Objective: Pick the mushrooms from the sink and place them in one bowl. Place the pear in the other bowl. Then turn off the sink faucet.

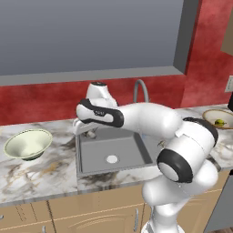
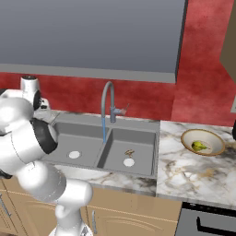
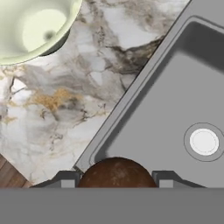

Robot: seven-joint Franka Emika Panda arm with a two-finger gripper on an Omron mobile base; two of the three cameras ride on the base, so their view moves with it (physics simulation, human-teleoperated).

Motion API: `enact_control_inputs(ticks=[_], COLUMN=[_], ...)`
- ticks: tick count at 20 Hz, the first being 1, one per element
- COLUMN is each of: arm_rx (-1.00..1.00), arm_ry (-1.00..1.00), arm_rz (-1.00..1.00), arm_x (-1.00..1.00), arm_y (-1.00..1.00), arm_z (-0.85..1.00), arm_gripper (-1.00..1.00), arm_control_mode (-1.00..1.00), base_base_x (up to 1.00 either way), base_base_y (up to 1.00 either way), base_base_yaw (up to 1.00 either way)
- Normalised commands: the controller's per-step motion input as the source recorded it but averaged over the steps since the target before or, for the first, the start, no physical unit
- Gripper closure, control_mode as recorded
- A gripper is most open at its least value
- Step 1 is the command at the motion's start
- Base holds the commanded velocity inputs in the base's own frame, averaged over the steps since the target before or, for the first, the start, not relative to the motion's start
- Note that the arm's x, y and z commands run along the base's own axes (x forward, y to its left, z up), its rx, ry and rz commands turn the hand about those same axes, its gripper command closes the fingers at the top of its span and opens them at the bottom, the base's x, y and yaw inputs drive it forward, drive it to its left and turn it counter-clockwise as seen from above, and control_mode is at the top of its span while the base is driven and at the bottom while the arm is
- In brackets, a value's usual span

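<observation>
the sink has water running from the faucet. left of it the pale green bowl; right, the tan-rimmed bowl with the pear. gripper fingers clamp a brown-capped mushroom over the sink's left rim; another mushroom lies in its right basin.

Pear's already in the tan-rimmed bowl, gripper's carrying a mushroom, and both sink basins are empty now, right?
Not quite. The pear does sit in the tan-rimmed bowl, and the gripper holds a brown-capped mushroom between its fingertips in the hand view. But the sink isn't empty: the right base view shows a second mushroom lying in the right basin, just behind the drain.
</observation>
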Motion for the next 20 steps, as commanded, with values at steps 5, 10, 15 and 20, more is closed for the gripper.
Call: enact_control_inputs(ticks=[5,10,15,20], arm_rx=[0.0,0.0,0.0,0.0], arm_ry=[-0.05,-0.05,-0.04,0.0], arm_rz=[0.05,0.07,0.07,0.06], arm_x=[0.39,0.19,0.01,0.0], arm_y=[0.45,0.48,0.5,0.6], arm_z=[0.0,-0.02,0.0,0.0], arm_gripper=[1.0,1.0,1.0,1.0], arm_control_mode=[-1.0,-1.0,-1.0,-1.0], base_base_x=[0.0,0.0,0.0,0.0], base_base_y=[0.0,0.0,0.0,0.0], base_base_yaw=[0.0,0.0,0.0,0.0])
